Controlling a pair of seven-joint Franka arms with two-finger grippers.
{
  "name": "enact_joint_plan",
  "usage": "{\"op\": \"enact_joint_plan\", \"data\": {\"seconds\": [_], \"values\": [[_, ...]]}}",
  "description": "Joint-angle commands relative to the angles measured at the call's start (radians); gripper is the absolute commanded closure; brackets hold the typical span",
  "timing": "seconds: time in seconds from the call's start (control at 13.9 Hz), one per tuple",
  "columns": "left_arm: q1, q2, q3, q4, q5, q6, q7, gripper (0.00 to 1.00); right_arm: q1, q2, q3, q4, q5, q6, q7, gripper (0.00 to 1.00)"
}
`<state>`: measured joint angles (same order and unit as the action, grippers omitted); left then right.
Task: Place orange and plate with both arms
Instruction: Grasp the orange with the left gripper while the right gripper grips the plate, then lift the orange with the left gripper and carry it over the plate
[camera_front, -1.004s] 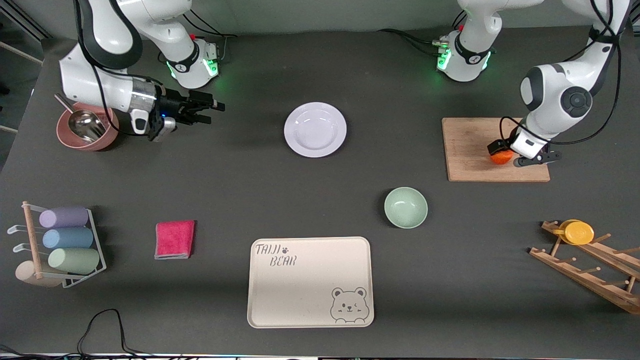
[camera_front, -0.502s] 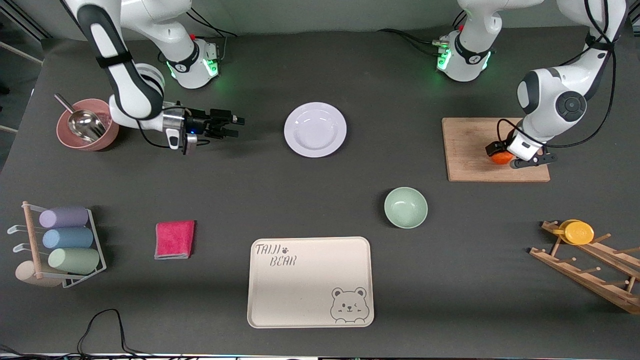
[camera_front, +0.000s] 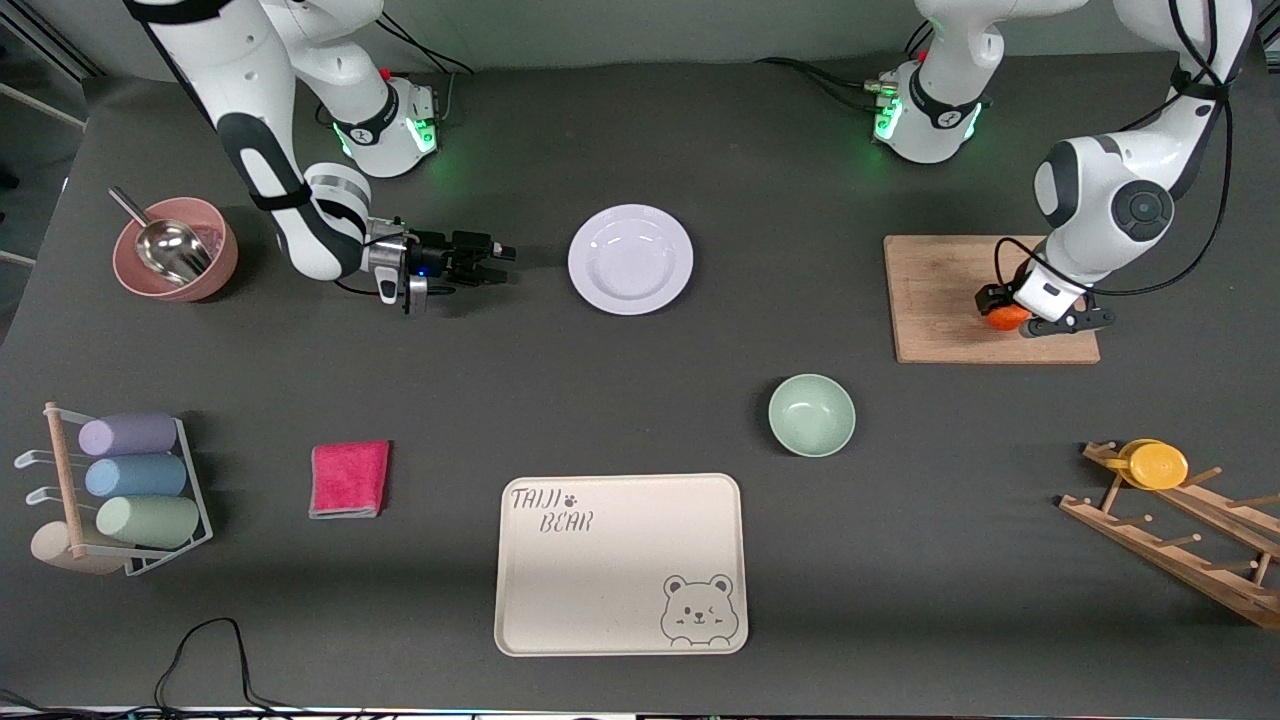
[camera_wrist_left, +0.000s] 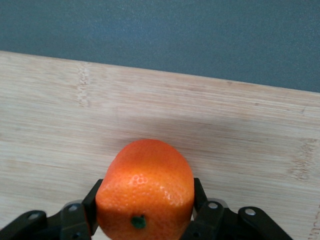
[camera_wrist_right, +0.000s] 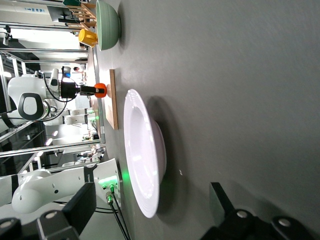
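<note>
Nearest the front edge of the desk lies the cream bear tray, with the mint-green bowl a little farther in.

Farther in, toward the left arm's end of the desk, a wooden cutting board carries the orange. It is a small, round, bright-orange fruit with dimpled skin and a tiny green stem dot, seen close in the left wrist view. The left end effector is down at the board and clenched on the orange, one black finger pressed on each side of the fruit, which sits near the board's edge closest to the front camera.

The plate rests flat near the middle of the desk, about level with the board. It is round, glossy white with a faint lavender tint, and its wide raised rim shows well in the right wrist view.

The right end effector is low over the desk just beside the plate, toward the right arm's end, pointing at the rim without touching it; its fingers stand spread apart, holding nothing.
</note>
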<state>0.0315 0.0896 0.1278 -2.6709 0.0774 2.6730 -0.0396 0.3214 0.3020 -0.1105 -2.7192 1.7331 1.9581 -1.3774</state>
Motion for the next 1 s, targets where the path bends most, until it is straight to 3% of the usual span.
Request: {"op": "enact_joint_plan", "data": {"seconds": [0.0,0.07,0.22,0.5,0.72,0.93], "values": [[-0.004,-0.028,0.001,0.023,0.009,-0.013,0.018,1.00,0.010,0.065,-0.008,0.022,0.036,-0.028,-0.048,0.00],[-0.005,-0.046,0.000,0.041,0.009,-0.037,0.020,1.00,0.010,0.080,-0.006,0.024,0.036,-0.030,-0.049,0.00],[-0.021,-0.089,-0.005,0.130,0.009,-0.213,0.017,1.00,0.010,0.089,-0.006,0.024,0.036,-0.030,-0.048,0.00],[-0.025,-0.125,-0.022,0.453,0.009,-0.685,0.020,1.00,0.010,0.086,-0.005,0.024,0.036,-0.030,-0.026,0.01],[-0.036,-0.117,-0.046,0.704,0.007,-0.960,0.021,1.00,0.010,0.066,-0.003,0.026,0.031,-0.028,0.011,0.01],[-0.039,-0.093,-0.072,0.914,-0.002,-1.165,0.013,1.00,0.010,0.057,-0.003,0.027,0.023,-0.027,0.023,0.35]]}}
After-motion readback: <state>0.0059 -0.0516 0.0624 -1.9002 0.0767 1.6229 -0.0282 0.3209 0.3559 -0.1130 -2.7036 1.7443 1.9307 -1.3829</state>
